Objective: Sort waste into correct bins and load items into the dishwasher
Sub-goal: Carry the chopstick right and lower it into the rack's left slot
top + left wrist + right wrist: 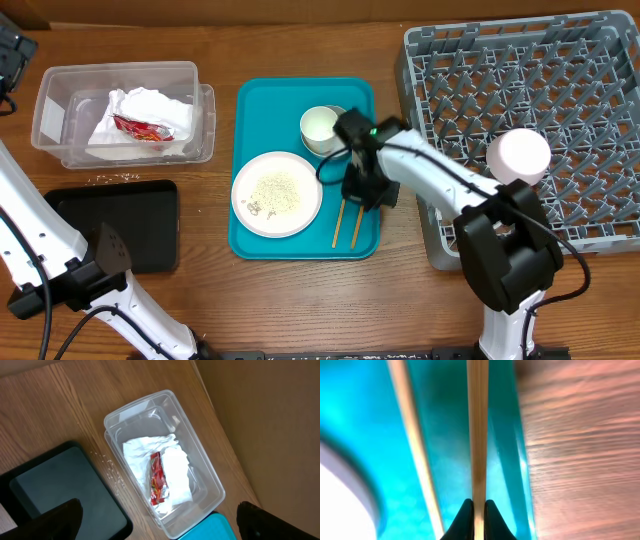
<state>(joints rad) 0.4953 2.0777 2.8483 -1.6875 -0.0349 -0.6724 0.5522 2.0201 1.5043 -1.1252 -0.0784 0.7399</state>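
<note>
Your right gripper (476, 506) is clamped on one thin wooden chopstick (477, 435) at five o'clock on the teal plastic tray (260, 100). That narrow pinch may let it swivel or slip free.

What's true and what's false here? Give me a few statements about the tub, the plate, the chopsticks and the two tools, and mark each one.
1. The red wrapper lies on the napkin inside the clear tub. True.
2. The plate lies in the clear tub. False: it sits on the teal tray, with rice bits on it.
3. The right tool is shut on one chopstick. True.
4. The left tool is shut. False: its fingers stand wide apart, holding nothing.
5. The black tray holds the napkin. False: the napkin is in the clear tub.
</note>
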